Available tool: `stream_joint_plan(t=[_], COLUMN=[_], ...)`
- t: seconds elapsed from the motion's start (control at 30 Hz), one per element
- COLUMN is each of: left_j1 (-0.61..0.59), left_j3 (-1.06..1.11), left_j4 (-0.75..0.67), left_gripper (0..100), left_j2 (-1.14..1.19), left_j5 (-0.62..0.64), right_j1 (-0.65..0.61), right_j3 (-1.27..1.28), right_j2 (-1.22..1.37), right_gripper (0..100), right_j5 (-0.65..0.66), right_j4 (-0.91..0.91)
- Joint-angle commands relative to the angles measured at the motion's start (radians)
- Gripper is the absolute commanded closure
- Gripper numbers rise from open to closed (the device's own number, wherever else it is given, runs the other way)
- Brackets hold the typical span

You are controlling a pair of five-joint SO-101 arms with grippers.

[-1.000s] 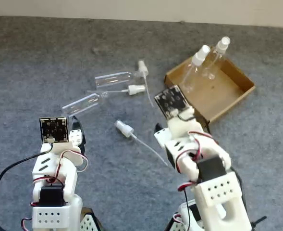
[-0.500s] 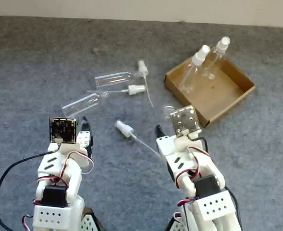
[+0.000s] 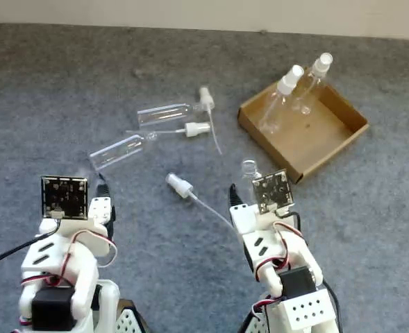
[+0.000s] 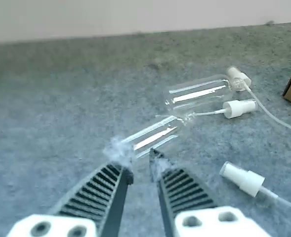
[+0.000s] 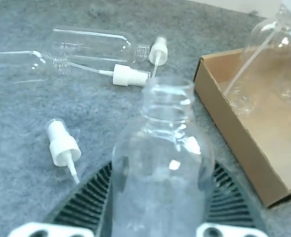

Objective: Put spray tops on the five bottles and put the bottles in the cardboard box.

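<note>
My right gripper is shut on an upright clear bottle with a bare neck, held in front of the cardboard box. Two capped bottles stand inside the box. Two uncapped bottles lie on their sides on the grey carpet. Three loose spray tops lie near them. My left gripper hovers just short of the nearer lying bottle, its fingers a narrow gap apart with nothing between them.
The box's front wall stands close beside the held bottle. A long dip tube trails from the nearest spray top toward my right arm. Open carpet lies at the far left and the far right.
My right arm has moved down with the bottle in its grip. My left arm has swung slightly left and back.
</note>
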Motion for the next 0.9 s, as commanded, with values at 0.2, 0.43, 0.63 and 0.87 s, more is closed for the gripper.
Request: stream_joint_plan(t=[0.2, 0.43, 0.63, 0.87], left_j1=[0.091, 0.252, 0.302, 0.3], left_j3=[-0.519, -0.579, -0.596, -0.607], left_j4=[0.273, 0.284, 0.187, -0.025], left_gripper=[99, 99, 85, 80], left_j2=[0.568, 0.874, 1.099, 1.339], left_j5=[-0.041, 0.092, 0.341, 0.525], right_j1=[0.013, 0.013, 0.013, 0.013], right_j3=[0.036, 0.054, 0.059, 0.084], right_j2=[-0.119, -0.12, -0.12, -0.122], right_gripper=[83.9, 83.9, 83.9, 83.9], right_j5=[-0.011, -0.011, -0.009, -0.006], right_j4=[-0.021, -0.024, -0.024, -0.025])
